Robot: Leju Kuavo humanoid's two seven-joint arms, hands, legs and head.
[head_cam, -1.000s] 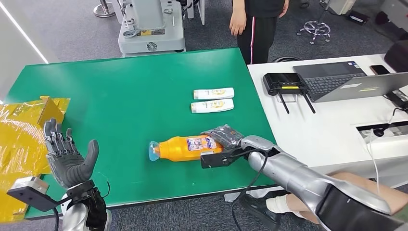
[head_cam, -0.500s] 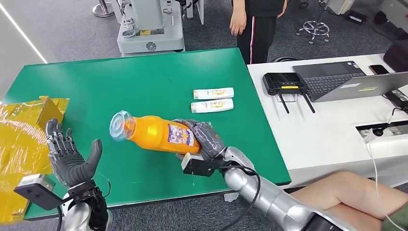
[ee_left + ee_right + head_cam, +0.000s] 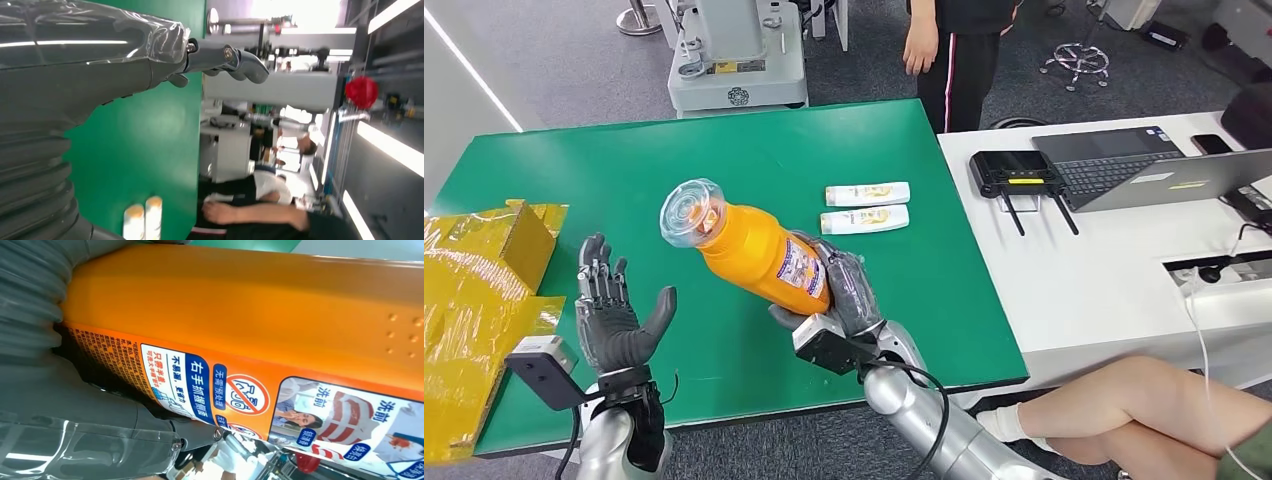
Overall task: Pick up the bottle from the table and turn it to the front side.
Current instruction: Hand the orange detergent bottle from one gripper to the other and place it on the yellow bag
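Head view: the right hand (image 3: 842,290) grips the orange bottle (image 3: 759,254) around its lower body, fingers wrapped behind it. The bottle is raised clear of the green table (image 3: 724,170) and tilted, its clear cap (image 3: 692,212) pointing up and toward the far left, its base low inside the hand. The left hand (image 3: 614,322) stands upright over the near left part of the table, palm turned toward the bottle, fingers spread and thumb out, holding nothing; it is near the bottle but apart from it. Two small white tubes (image 3: 867,207) lie side by side on the table beyond the bottle. Yellow crinkled wrapping (image 3: 474,290) covers the table's left end. To the right stands a white desk (image 3: 1114,270) carrying a black router (image 3: 1014,172) and an open laptop (image 3: 1154,165). A person in dark trousers (image 3: 959,60) stands at the far edge of the table; another person's bare legs (image 3: 1154,400) show at lower right.

Left wrist view: the left hand's grey fingers extend free over the green table surface, touching nothing. The two white tubes (image 3: 144,220) lie on the table, with the standing person (image 3: 250,210) beyond its edge.

Right wrist view: the orange bottle (image 3: 260,305) lies close against the right hand (image 3: 75,435), whose fingers lie beside the printed label (image 3: 240,390).
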